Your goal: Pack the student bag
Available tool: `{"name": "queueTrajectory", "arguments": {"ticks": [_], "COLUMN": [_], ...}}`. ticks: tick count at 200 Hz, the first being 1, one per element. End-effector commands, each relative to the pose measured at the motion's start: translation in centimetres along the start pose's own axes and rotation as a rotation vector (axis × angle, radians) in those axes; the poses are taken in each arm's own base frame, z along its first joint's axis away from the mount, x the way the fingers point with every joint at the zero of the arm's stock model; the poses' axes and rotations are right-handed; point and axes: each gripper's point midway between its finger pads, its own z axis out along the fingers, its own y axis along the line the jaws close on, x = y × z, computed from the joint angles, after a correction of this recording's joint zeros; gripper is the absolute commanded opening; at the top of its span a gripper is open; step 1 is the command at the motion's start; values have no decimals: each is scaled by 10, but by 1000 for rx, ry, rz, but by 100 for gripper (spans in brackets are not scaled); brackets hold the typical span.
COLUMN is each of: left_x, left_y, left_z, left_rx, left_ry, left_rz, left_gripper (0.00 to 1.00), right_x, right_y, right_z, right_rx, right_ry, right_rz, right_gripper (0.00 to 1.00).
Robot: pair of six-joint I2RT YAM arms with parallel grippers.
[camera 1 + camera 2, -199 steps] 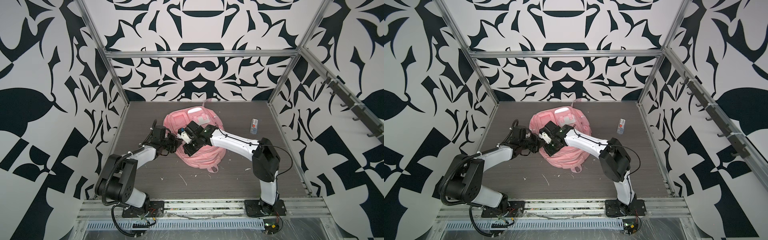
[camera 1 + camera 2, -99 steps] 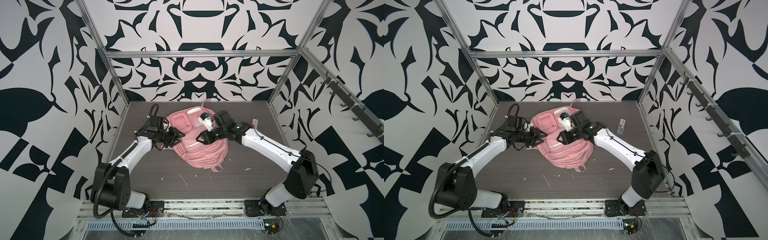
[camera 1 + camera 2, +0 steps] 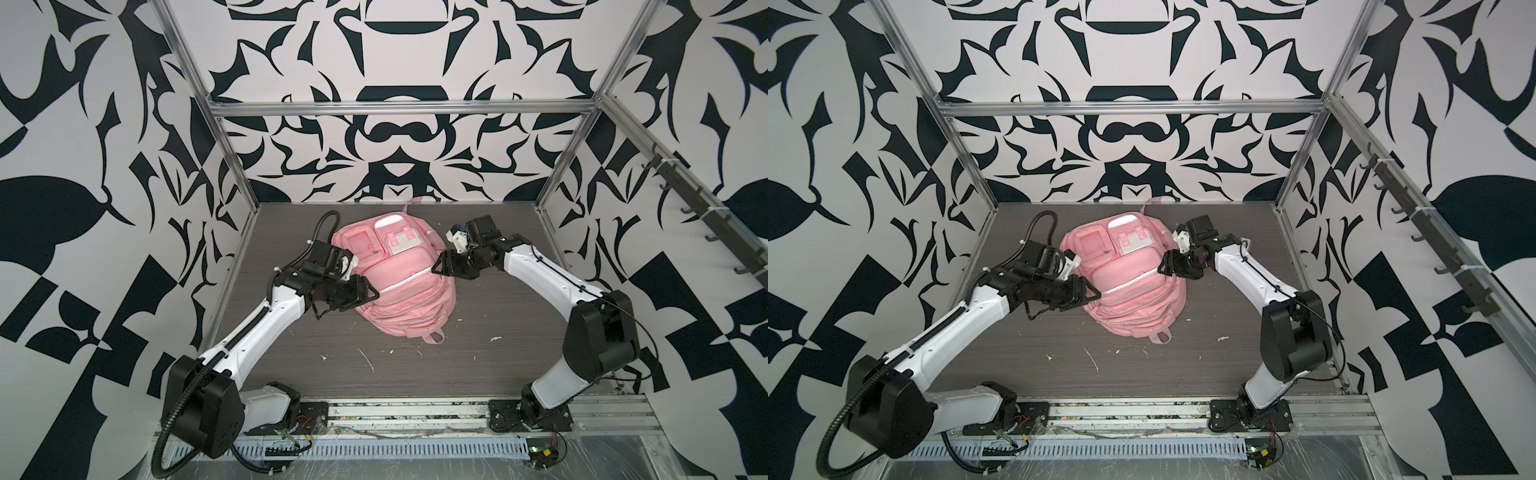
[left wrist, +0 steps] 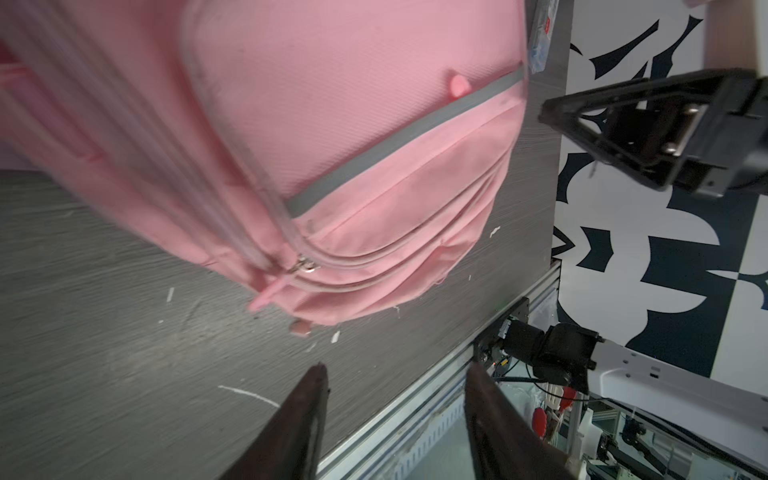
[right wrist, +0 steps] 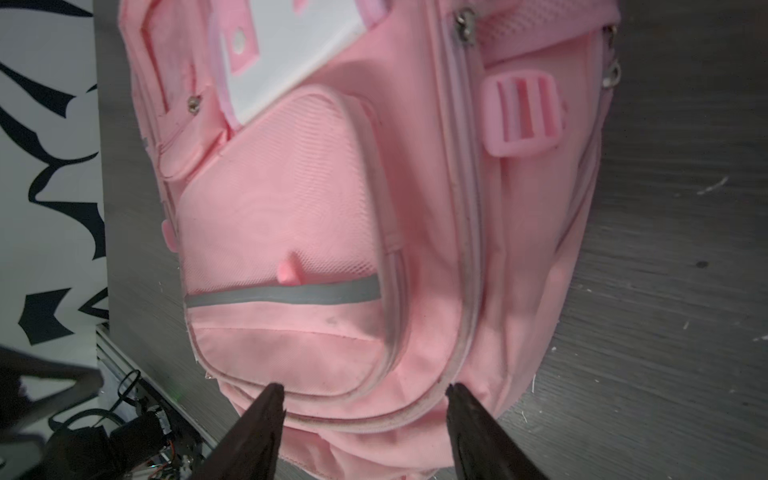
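While the left gripper (image 3: 371,293) hangs just off the left edge of the student bag (image 3: 399,286), claw released and empty, the bag itself lies flat with its pockets up on the table (image 3: 478,365), in the middle toward the back wall. Every zip I can see looks closed, so packing can't start until one is run open. From the left wrist camera, a silver zip pull (image 4: 305,266) sits at the bag's rim, nearest that claw, and that's my pick for the target. Over on the right, the right gripper (image 3: 436,266) hovers at the opposite edge, jaws spread too, holding nothing. The smart play: the right claw pinches the fabric beside the zip track to anchor it. The left claw then nips the pull squarely and draws it along the curve, slowly, since soft cloth bunches and slides.
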Motion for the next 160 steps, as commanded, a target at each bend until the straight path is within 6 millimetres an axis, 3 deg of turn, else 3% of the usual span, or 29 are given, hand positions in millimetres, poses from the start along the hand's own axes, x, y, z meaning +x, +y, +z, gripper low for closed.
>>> {"name": "queueTrajectory", "arguments": {"ticks": [1, 24, 47, 73, 96, 125, 143, 160], "left_x": [-11, -11, -8, 2, 33, 68, 65, 47], "left_y": [-11, -30, -22, -9, -5, 29, 50, 54], "left_z": [11, 34, 53, 46, 27, 12, 9, 11], "left_rx": [-123, -216, -372, -418, -352, -340, -311, -258], "left_ry": [-11, 28, 93, 113, 174, 207, 170, 111], "left_rz": [184, 354, 446, 413, 399, 319, 215, 160], "left_gripper": [64, 71, 74, 71, 70, 68, 67, 65], "right_x": [-22, -32, -36, -26, 7, 43, 50, 46], "right_y": [11, 3, 0, 0, -2, 6, 8, 16], "right_z": [-15, -19, -28, -36, -39, -35, -25, -18], "right_rx": [-59, -114, -140, -109, -5, 35, 24, 2], "right_ry": [-83, -136, -160, -119, -40, 19, 33, 43], "right_rz": [94, 178, 204, 202, 195, 199, 206, 199], "right_gripper": [66, 66, 66, 70, 74, 75, 75, 76]}}
